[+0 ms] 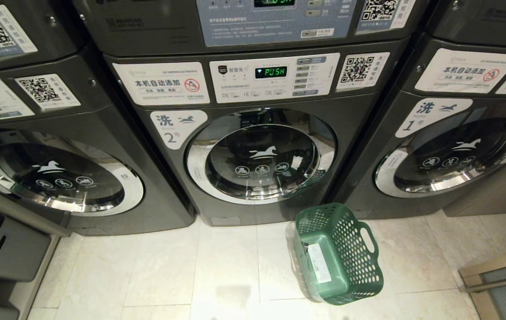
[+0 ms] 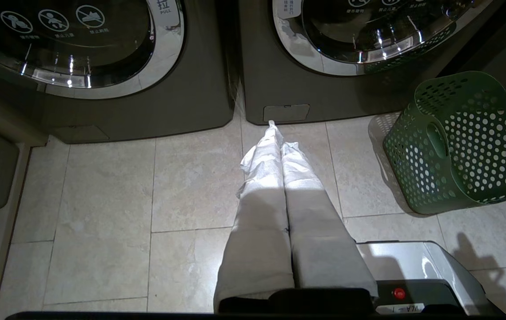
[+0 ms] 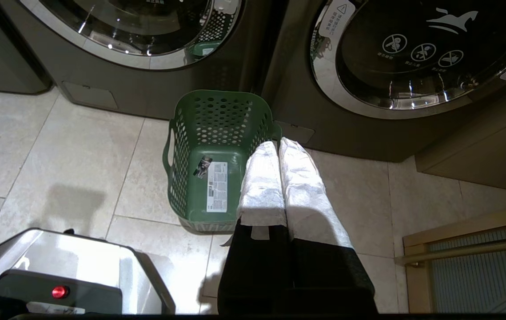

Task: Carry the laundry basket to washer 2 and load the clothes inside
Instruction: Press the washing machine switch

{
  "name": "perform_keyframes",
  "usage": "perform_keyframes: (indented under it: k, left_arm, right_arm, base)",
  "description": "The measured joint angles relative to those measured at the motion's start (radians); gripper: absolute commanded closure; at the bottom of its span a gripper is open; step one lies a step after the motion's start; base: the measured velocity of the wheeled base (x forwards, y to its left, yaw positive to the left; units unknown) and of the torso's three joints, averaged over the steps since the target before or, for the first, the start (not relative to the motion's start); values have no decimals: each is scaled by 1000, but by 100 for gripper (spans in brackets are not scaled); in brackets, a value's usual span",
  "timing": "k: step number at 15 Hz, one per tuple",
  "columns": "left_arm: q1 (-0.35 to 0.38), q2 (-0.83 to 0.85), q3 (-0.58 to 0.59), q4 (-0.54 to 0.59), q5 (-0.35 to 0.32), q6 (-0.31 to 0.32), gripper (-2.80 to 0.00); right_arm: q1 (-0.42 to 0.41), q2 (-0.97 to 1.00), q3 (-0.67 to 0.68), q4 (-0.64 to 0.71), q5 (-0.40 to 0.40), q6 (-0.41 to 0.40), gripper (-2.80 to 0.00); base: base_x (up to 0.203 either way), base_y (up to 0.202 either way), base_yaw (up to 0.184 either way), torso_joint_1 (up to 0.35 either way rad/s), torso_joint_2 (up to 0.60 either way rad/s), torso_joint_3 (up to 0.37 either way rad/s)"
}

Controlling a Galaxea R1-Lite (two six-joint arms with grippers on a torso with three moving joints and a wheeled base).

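Looking down from the head view, you had washer 2 [image 1: 253, 151] square ahead with its round door shut, and the laundry basket [image 1: 337, 253] on the floor tiles just at its lower right corner, between it and the machine marked 1 [image 1: 448, 151]. Neither arm showed there.

In the left wrist view, your left gripper [image 2: 275, 133] hung over bare floor [image 2: 101, 222] before the washer's base, fingers pressed together and holding nothing, the basket off to one side.

In the right wrist view, your right gripper [image 3: 277, 149] hovered by the basket's rim, fingers likewise pressed together and empty. The basket's inside showed only a white sticker [image 3: 217, 186]; no clothes were visible in any view.

By that evidence the basket was already delivered. Whether anything lay inside the drum you could not tell, so your next move called for opening the door.
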Motion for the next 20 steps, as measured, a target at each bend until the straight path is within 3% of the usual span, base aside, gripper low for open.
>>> perform_keyframes:
  k: [7,11,13,16,18,20]
  left_arm:
    - [0,0,0,0,-9,19,0]
    - [0,0,0,0,-10,23,0]
    - [0,0,0,0,-9,16,0]
    - [0,0,0,0,-2,-9,0]
    - [0,0,0,0,0,-20,0]
    - [0,0,0,-1,0,-22,0]
  right_arm:
    - [0,1,-28,3,10,-17,0]
    - [-1,78,-319,89,57,1,0]
    - [-1,231,-466,118,110,34,0]
    - [0,515,-597,102,264,66,0]
    - [7,718,-631,25,351,75,0]
    - [30,937,-657,-109,372,79,0]
  base:
    - [0,0,0,3,-6,-3]
    - [0,0,0,0,0,0]
    - [0,0,0,0,0,0]
    - [0,0,0,0,0,0]
    - [0,0,0,0,0,0]
    - [0,0,0,0,0,0]
